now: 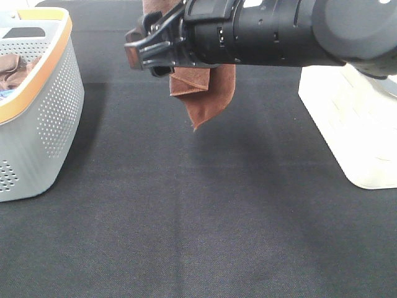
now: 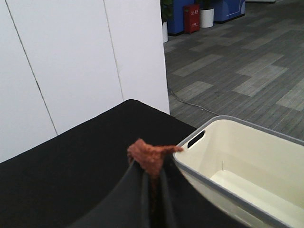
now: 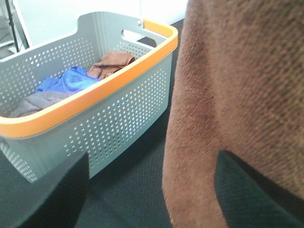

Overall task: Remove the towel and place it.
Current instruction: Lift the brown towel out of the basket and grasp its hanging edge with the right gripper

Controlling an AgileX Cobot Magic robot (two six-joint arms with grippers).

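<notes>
The towel hangs in the air above the black bench, between the grey basket with an orange rim and the cream bin, and touches neither. Its long axis runs straight up and down. It is draped in folds, and its lowest corner points down at the bench.

In the left wrist view, the left claw is pressed together on a small tuft of the towel that pokes out past the fingertips. The cream bin lies just beyond it.

The right claw reaches across the top of the high view from the right, pointing toward the basket. The right wrist view shows its two dark fingers set well apart. The towel hangs close in front of the camera by one finger, and nothing is pinched between them.

The right arm covers the upper part of the towel in the high view, and the frame edge cuts off the towel's top. The left claw lies outside that view.

The basket and the bin are each cut off at the sides. Inside the basket are a bunched brown cloth, a blue cloth and a grey cloth, all partly hidden by the rim.

A red cabinet far across the room has markings too small to read.
</notes>
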